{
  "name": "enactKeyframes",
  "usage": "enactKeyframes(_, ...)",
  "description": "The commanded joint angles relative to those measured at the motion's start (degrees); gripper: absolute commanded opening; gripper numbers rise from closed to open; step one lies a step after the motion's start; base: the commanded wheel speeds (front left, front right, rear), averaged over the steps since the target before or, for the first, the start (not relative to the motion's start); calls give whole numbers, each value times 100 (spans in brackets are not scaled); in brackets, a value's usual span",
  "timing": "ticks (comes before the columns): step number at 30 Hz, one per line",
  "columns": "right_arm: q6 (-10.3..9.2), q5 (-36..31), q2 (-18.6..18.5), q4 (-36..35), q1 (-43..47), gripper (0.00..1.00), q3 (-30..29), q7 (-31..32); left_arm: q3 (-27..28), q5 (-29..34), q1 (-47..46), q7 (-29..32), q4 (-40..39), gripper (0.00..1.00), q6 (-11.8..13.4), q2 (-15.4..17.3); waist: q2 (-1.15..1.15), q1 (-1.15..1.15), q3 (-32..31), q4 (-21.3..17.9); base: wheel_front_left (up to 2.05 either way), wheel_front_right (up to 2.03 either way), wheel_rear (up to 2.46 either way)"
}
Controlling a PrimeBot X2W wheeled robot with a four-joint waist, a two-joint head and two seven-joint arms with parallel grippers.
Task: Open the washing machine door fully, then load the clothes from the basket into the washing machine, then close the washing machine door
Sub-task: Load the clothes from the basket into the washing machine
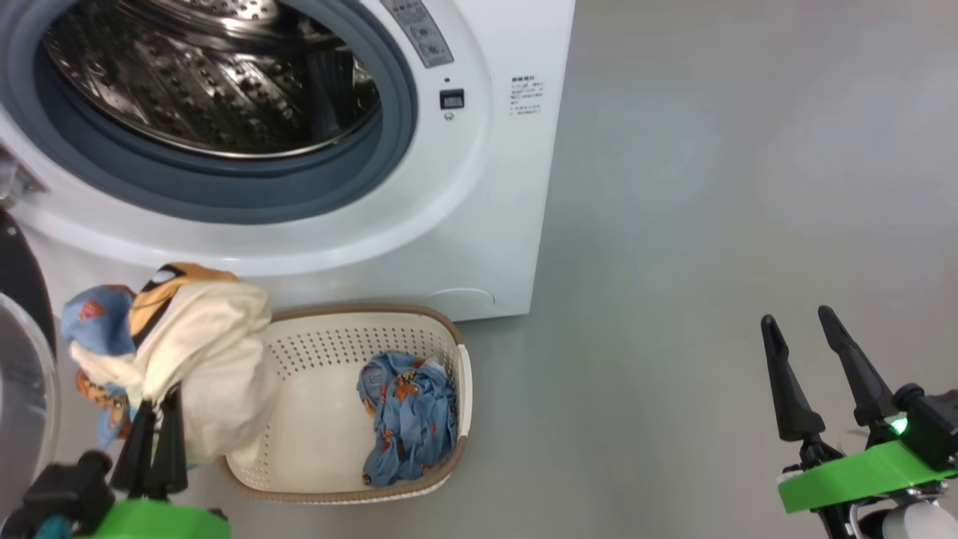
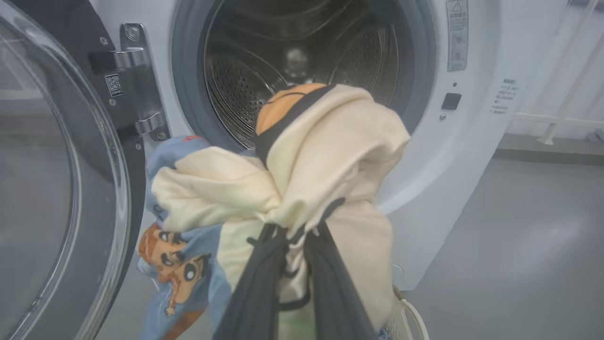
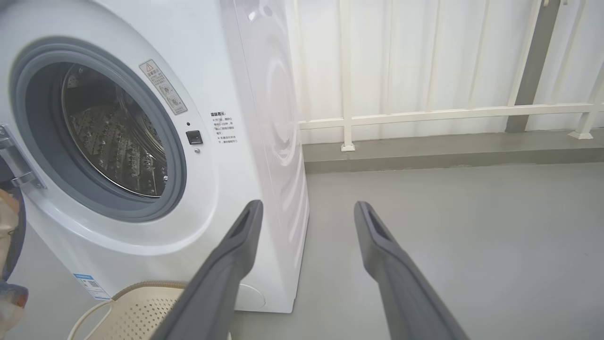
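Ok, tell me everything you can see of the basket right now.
The basket is a rectangular tub of cream plastic with rounded corners, perforated walls, a brown woven-look rim and a pale side handle. It stands upright on the grey floor just before the washing machine. One crumpled blue printed garment lies inside, against its right wall; the rest of the bottom is bare. The raised cream bundle hides its left edge.
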Motion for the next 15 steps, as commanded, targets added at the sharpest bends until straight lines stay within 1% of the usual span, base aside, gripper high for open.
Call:
enactKeyframes(1,26,8,-109,-146,44,100,75,-45,245,93,50,-52,-260,0,-23,72,0,0,-100,45,0,0,0)
enactKeyframes(8,26,15,-105,-207,172,100,-54,-45,468,201,572,-52,-925,0,-34,-151,0,0,-105,109,0,0,0)
enactKeyframes(12,26,1,-61,-235,221,100,-106,-45,518,198,741,-52,-1106,0,-43,-250,0,0,-80,135,0,0,0)
enactKeyframes(15,26,-3,-53,-240,217,100,-101,-45,491,200,712,-52,-1099,0,-44,-237,0,0,-64,128,0,0,0)
